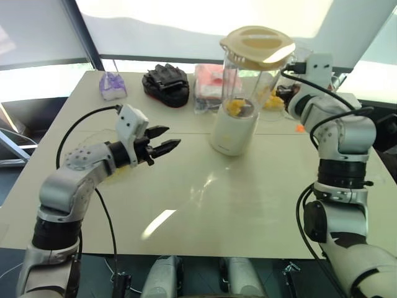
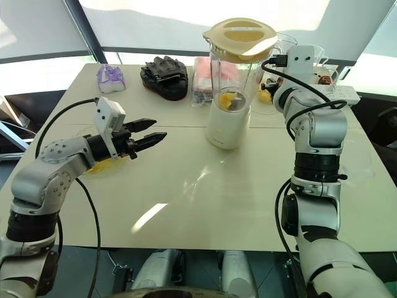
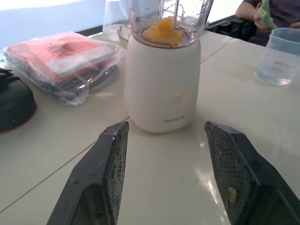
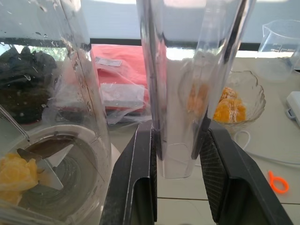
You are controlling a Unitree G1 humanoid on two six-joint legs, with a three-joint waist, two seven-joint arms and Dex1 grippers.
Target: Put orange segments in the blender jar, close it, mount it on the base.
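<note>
Left hand (image 1: 162, 140): fingers wide, empty, waiting beside the base (image 1: 232, 131).
Right hand (image 4: 177, 178): clamps blender jar (image 1: 251, 81) handle, steadying it on base.

You are looking at a staged test bench in a lab or demo room rather than a real kitchen: one plain cream table (image 1: 205, 205) stands by tall bright windows with dark frames, with no counter, sink or stove around it. The kitchen props on it, a blender jar (image 1: 251, 77) on its base (image 1: 232, 133) and a glass bowl (image 4: 243, 101) of fruit, share the surface with a black glove (image 1: 166, 84), sealed plastic packets (image 3: 63, 61), a clear measuring cup (image 3: 283, 56) and loose cables. A person (image 3: 269, 11) sits at the table's right end.
</note>
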